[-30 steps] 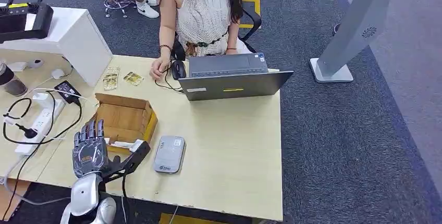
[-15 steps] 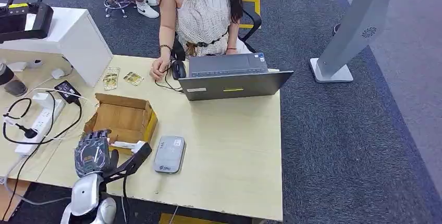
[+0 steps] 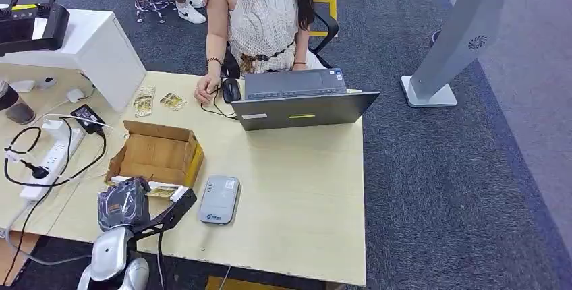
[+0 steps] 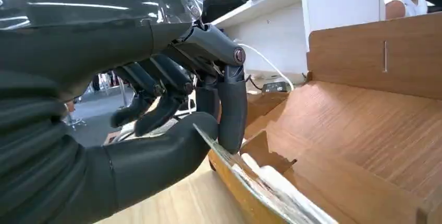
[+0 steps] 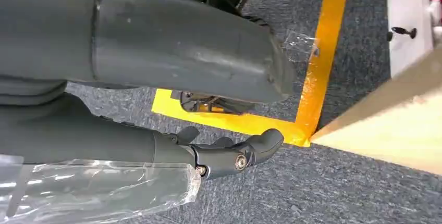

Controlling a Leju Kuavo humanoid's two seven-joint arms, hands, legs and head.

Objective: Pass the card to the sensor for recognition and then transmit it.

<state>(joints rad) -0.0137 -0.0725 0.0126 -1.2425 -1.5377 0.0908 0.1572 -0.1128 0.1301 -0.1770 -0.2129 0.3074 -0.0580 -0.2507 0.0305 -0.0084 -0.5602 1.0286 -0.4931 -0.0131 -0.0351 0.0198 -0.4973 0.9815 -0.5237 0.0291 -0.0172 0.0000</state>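
My left hand (image 3: 123, 204) is at the near-left table edge, against the front of the open cardboard box (image 3: 158, 152). Its fingers are curled down. In the left wrist view, my left hand (image 4: 156, 159) pinches the edge of a thin card (image 4: 250, 179) between thumb and a finger, over the box's front flap. In the head view the card (image 3: 162, 191) lies along that flap. The grey card sensor (image 3: 219, 199) lies flat on the table just right of the box. My right hand (image 5: 104, 130) hangs beside the table over the floor, holding nothing, fingers apart.
A person (image 3: 263, 13) sits at the far side behind an open laptop (image 3: 300, 98) with a mouse (image 3: 231, 90). Two more cards (image 3: 144, 101) lie at the back left. A power strip (image 3: 50, 158) with cables and a white stand (image 3: 88, 47) are on the left.
My left hand's fingers, stretched out a second ago, have curled down and closed on the card at the box's front edge. The person and the sensor have not moved.
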